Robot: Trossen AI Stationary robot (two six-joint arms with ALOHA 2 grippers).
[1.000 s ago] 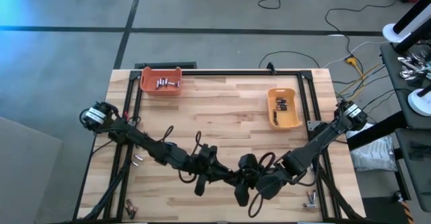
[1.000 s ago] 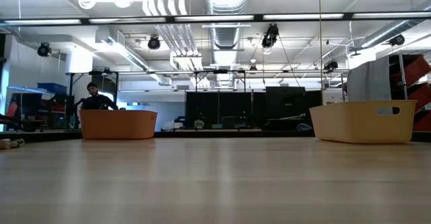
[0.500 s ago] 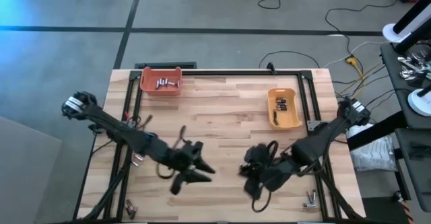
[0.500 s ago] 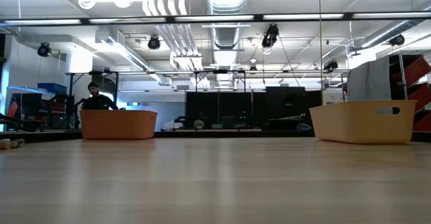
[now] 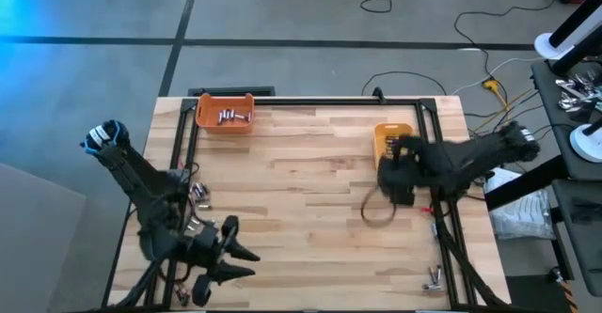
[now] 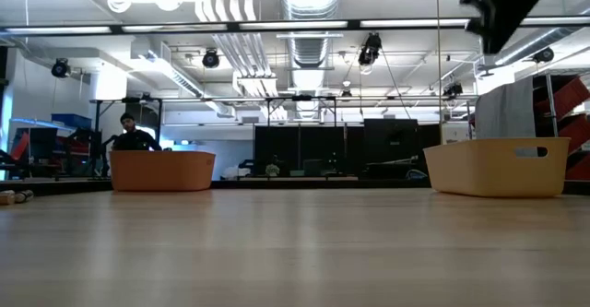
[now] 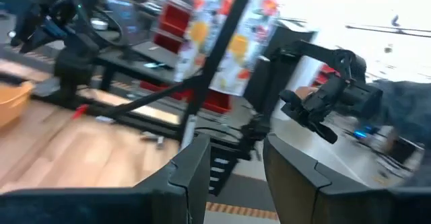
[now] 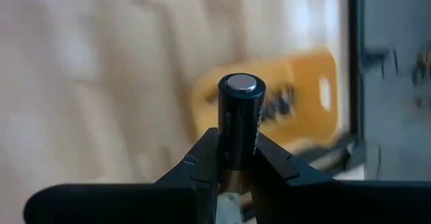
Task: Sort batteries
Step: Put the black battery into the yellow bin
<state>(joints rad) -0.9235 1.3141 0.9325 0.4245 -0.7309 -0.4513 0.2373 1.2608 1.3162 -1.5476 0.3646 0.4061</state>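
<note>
A big workshop with ceiling ducts and strip lights stretches behind my wooden counter [image 5: 301,172], and a person stands far off at the back. On the counter sit an orange bin [image 5: 225,114] at the far left corner and a yellow bin [image 5: 395,149] toward the far right.

A second ago both my arms were bunched together at the near middle of the counter. Now they have split. My right claw [image 8: 235,162] has swung across to the yellow bin and sits at its near edge, pinched shut on a dark battery [image 8: 240,116]. My left claw [image 5: 235,257] has pulled back to the near left corner; in the left wrist view its two fingers [image 7: 192,173] stand apart with nothing between them. I judge that a pick has just been made and the drop is next: the dark one goes in with the other dark batteries [image 5: 391,147] in the yellow bin, while the silvery batteries [image 5: 232,117] lie in the orange one.

The battery I hold is a black cylinder with a bright flat silver cap, standing upright between my right fingertips, gripped low on its body. A few loose batteries [image 5: 199,195] lie by the left edge of the counter, just beside my left arm.
</note>
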